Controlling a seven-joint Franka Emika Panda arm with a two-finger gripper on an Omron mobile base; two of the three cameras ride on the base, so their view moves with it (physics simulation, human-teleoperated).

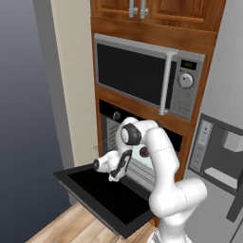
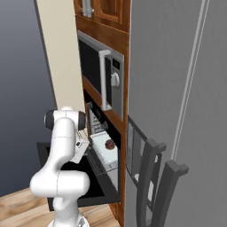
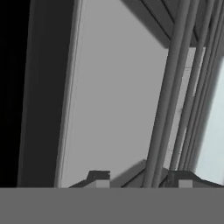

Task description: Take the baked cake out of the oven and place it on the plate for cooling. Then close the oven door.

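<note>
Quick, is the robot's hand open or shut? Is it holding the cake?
Gripper: shut on a bar of the oven's wire rack; the cake lies on its tray, not held.

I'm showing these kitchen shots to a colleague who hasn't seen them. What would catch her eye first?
Probably the white arm bent low over the oven door, which lies folded down flat. Behind it, a small reddish-brown cake sits on a pale tray in the oven, under a silver microwave.

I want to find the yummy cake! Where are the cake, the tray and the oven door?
cake [image 2: 108, 143], right base view, its dark top.
tray [image 2: 103, 152], right base view, pale flat part.
oven door [image 1: 102, 192], left base view, black inner glass.
</note>
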